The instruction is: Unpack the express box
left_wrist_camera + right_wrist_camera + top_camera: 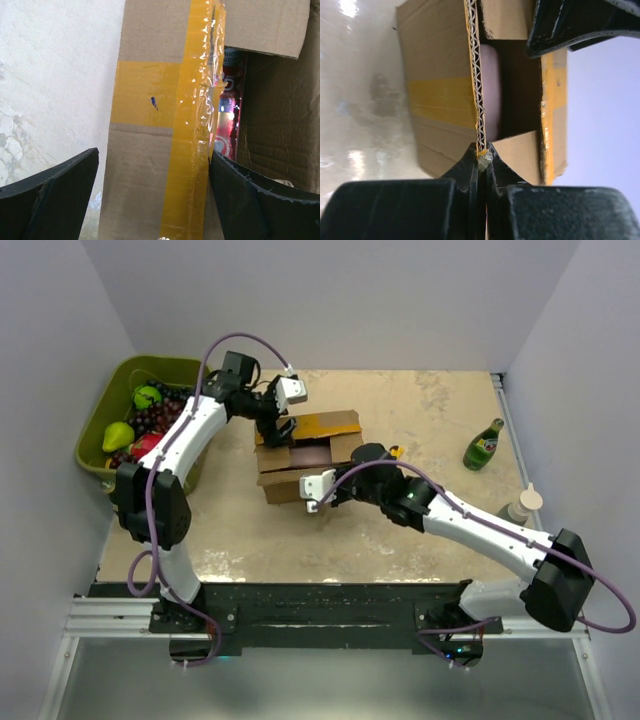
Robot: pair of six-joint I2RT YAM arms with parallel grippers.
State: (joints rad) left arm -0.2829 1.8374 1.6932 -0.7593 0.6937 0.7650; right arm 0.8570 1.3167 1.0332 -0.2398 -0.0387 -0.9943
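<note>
The express box, brown cardboard with yellow tape, stands mid-table with its top flaps parted. My left gripper is open over the box's far left side. Its fingers straddle a taped flap in the left wrist view, the gripper not closed on it. A red printed package shows in the gap inside the box. My right gripper is shut on the corrugated edge of a flap; in the right wrist view the gripper pinches its taped corner.
An olive-green bin of fruit stands at the far left against the wall. A green glass bottle stands at the right, and a pale capped bottle nearer the right edge. Walls close in on three sides.
</note>
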